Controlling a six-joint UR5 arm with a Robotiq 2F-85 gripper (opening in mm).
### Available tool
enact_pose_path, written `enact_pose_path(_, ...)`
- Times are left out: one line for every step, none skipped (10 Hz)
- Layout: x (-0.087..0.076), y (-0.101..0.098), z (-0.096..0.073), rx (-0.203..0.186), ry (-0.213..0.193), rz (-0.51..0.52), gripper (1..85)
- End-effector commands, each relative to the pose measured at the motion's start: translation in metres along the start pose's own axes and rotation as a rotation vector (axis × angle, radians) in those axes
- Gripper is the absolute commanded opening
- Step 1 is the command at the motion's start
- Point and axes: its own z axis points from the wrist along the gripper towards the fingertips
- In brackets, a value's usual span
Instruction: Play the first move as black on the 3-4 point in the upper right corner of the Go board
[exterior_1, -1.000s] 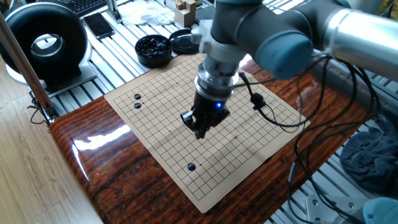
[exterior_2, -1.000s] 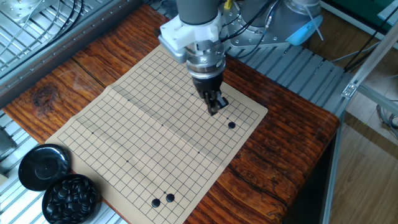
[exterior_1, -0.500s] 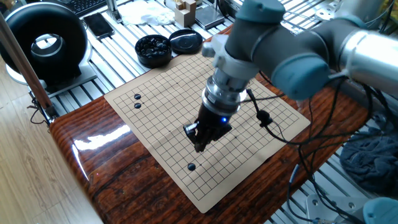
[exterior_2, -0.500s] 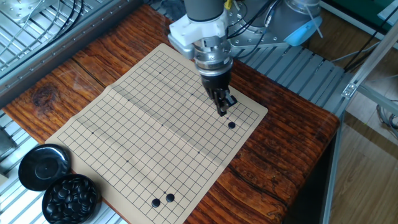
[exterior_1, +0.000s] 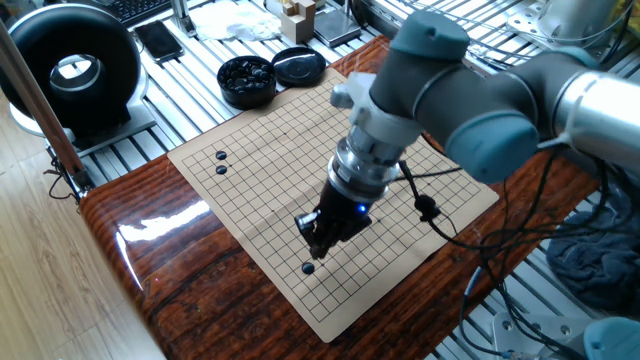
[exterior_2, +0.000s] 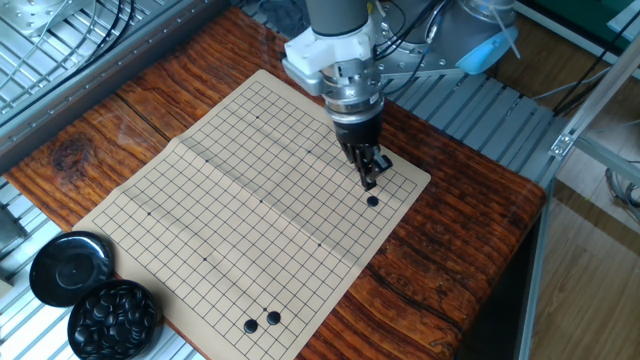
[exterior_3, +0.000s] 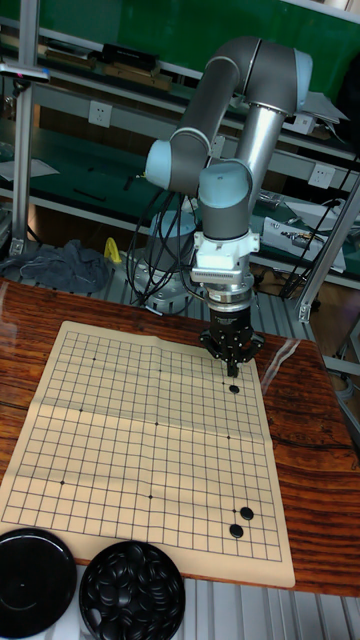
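The tan Go board (exterior_1: 270, 190) lies on the wooden table. One black stone (exterior_1: 308, 268) sits on a grid point near the board's corner, also visible as the stone (exterior_2: 372, 201) and the stone (exterior_3: 234, 389). My gripper (exterior_1: 318, 238) hangs just above the board, a line or two short of that stone, fingers pointing down. The gripper (exterior_2: 368, 180) looks shut, its fingertips (exterior_3: 233, 368) pressed into one narrow tip. No stone shows between them. Two more black stones (exterior_2: 261, 321) lie together near an adjacent corner.
A black bowl full of black stones (exterior_2: 115, 318) and its lid (exterior_2: 70, 268) stand off the board's edge. A cable (exterior_1: 430, 205) trails from the arm over the board. A round black device (exterior_1: 75, 60) sits at the table's far left.
The gripper has travelled across the board toward the lone stone near the corner and lowered slightly. No stone has moved.
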Motion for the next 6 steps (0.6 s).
enact_pose_path(0.0085,-0.0029,0.0095,-0.011,0.0,-0.007,1.3)
enact_pose_path(0.0111,-0.0046,0.0103,-0.005,0.008,-0.013,1.3)
enact_pose_path(0.0135,-0.008,0.0114,0.009,0.016,-0.022,1.3)
enact_pose_path(0.0148,-0.0099,0.0123,0.016,0.022,-0.023,1.3)
enact_pose_path(0.0155,-0.0111,0.0133,0.018,0.023,-0.025,1.3)
enact_pose_path(0.0161,-0.0106,0.0145,0.01,0.02,-0.026,1.3)
